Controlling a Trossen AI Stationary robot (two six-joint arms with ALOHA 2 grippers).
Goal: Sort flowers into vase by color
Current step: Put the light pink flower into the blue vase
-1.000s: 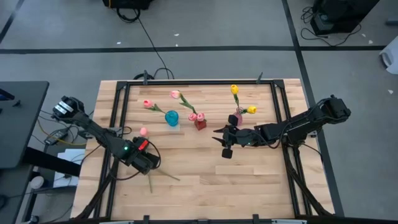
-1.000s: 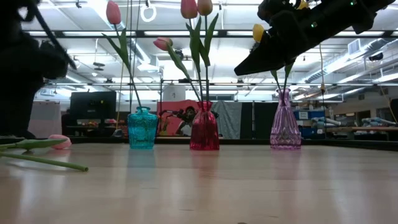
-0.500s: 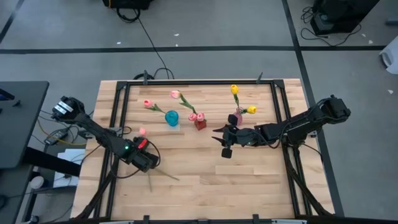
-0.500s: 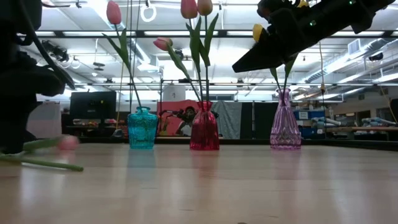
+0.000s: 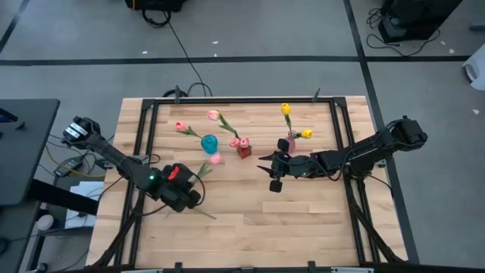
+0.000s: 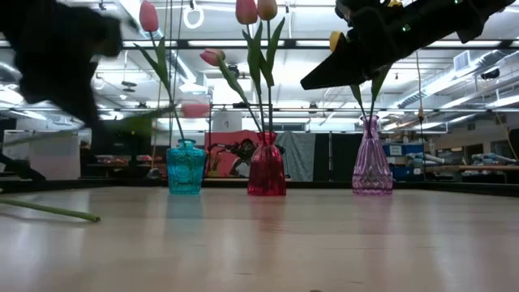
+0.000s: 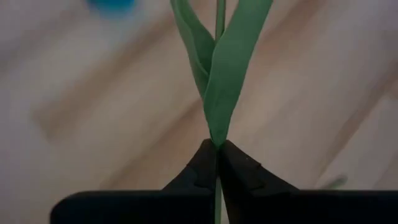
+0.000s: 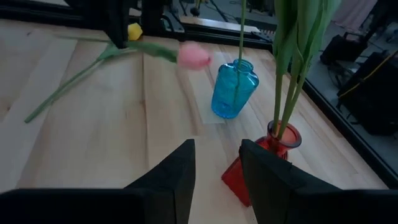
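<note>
Left wrist view: left gripper (image 7: 217,163) jaws have just clamped the pink tulip's (image 5: 215,159) stem, lifting it off the table (image 5: 303,220) toward the blue vase (image 5: 209,143); right gripper (image 5: 267,168) waits, jaws apart.

Left hand (image 7: 217,163) pinched closed, right hand (image 8: 214,163) parted — raised

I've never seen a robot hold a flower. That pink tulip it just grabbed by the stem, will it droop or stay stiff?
Probably fairly stiff: the left gripper pinches the tulip low on its stem, yet the bud stays held out off the table without sagging. It looks light, being thin-stemmed with a small bud. It may wobble when moved, since the low view shows it blurred.
</note>
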